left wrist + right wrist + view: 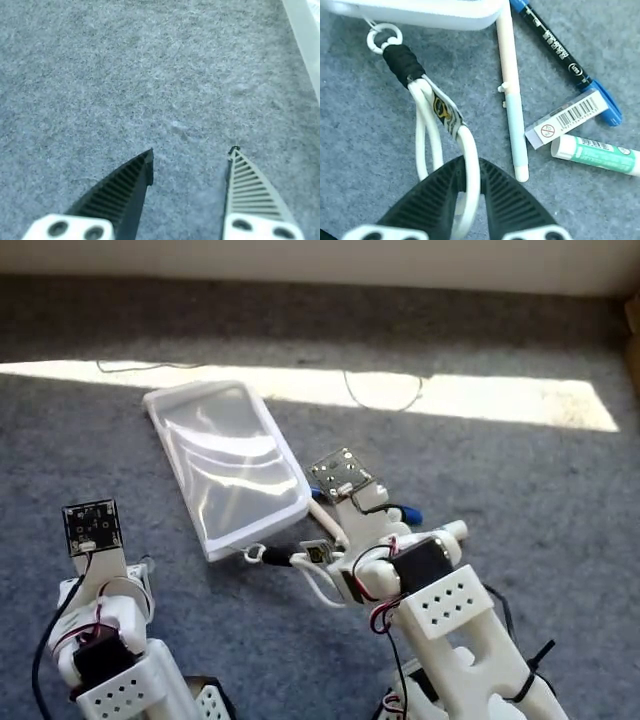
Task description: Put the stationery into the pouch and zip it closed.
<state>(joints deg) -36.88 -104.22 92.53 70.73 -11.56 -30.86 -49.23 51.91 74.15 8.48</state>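
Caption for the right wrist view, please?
Right gripper shut on strap of pouch; white pen, blue marker, eraser, glue stick nearby.

Sun stripe on carpet (500,400), glare on pouch (225,465)

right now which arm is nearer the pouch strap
Right. The right fingers are shut on the strap; the left fingers hang open over carpet, well clear of it.

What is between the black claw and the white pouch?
In the right wrist view, a white strap runs from the right gripper to the pouch.
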